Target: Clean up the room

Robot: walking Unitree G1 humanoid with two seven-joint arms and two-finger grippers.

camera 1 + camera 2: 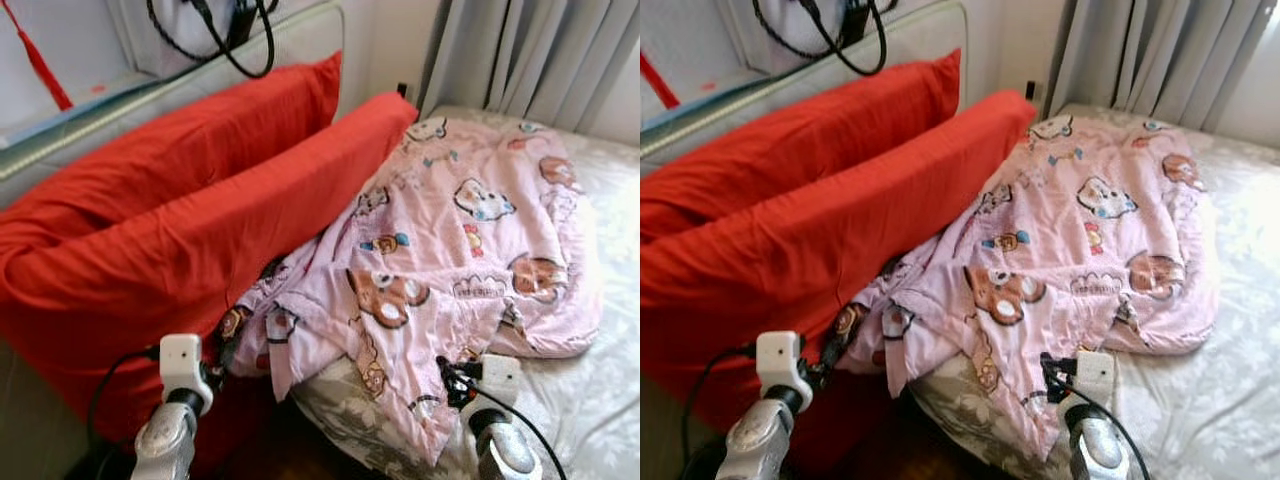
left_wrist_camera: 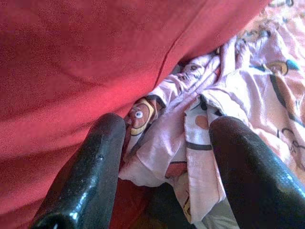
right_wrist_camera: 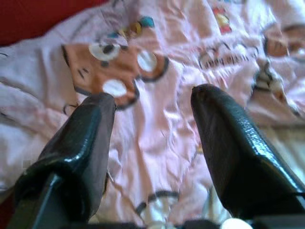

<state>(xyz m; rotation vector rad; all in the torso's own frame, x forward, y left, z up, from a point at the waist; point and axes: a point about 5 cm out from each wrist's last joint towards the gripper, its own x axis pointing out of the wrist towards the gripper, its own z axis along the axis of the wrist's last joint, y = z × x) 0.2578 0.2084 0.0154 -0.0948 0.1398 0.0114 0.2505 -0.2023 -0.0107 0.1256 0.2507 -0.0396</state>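
A pink cartoon-print blanket (image 1: 460, 240) lies crumpled on the bed, its near corner hanging over the mattress edge. A big folded red cushion leans against the headboard, touching the blanket's left side. My left gripper (image 2: 167, 143) is open at the blanket's bunched left corner, right beside the red cushion (image 2: 86, 62). My right gripper (image 3: 152, 114) is open just above the blanket's near edge (image 3: 157, 143), with nothing between its fingers. Both wrists (image 1: 185, 365) (image 1: 495, 385) show low in the head views.
The white floral sheet (image 1: 600, 400) is bare on the right. Grey curtains (image 1: 540, 60) hang behind the bed. A grey headboard (image 1: 60, 140) with black cables (image 1: 240, 40) stands at the back left. Dark floor (image 1: 290, 450) shows at the bed's near edge.
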